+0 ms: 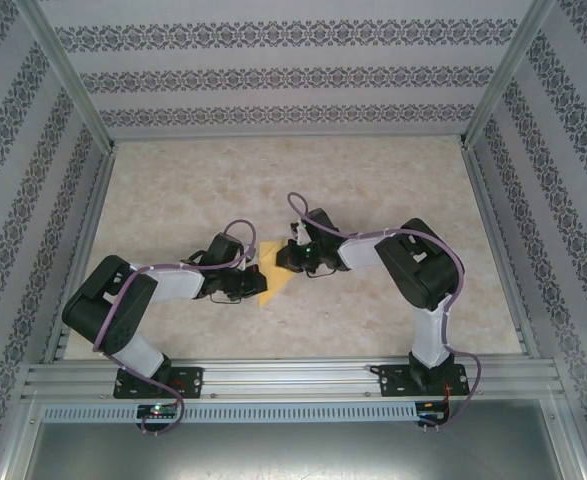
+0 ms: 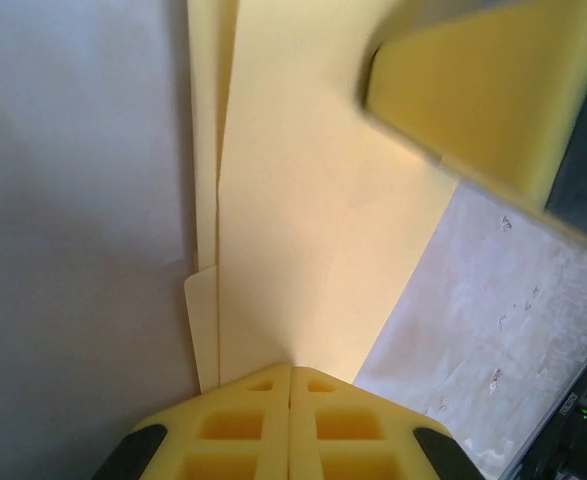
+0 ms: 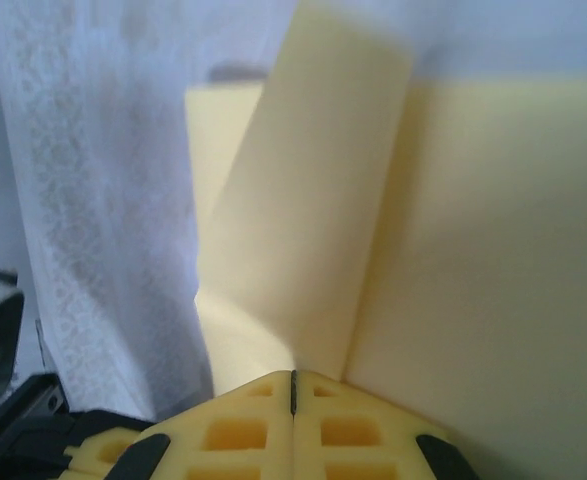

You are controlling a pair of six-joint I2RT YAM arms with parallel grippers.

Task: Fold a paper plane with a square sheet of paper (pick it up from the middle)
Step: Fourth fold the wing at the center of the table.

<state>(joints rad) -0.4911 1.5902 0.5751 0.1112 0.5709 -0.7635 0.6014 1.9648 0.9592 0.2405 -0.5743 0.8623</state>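
Yellow ribbed fingertips (image 2: 243, 430) of the left jaws sit clenched at 6 o'clock in the left wrist view, pinching the lower edge of the square sheet of paper (image 2: 313, 200), which runs up from them toward 12 o'clock in overlapping folded layers. At 1 o'clock a pad (image 2: 493, 90) of the right jaws presses on the same sheet. In the right wrist view those fingertips (image 3: 243, 430) are likewise clamped on the paper (image 3: 473, 250), with one flap leaning toward 12 o'clock. From above, the sheet (image 1: 271, 262) lies near the middle of the surface (image 1: 373, 180), the left jaws at its 8 o'clock and the right jaws at its 2 o'clock, both gripping it
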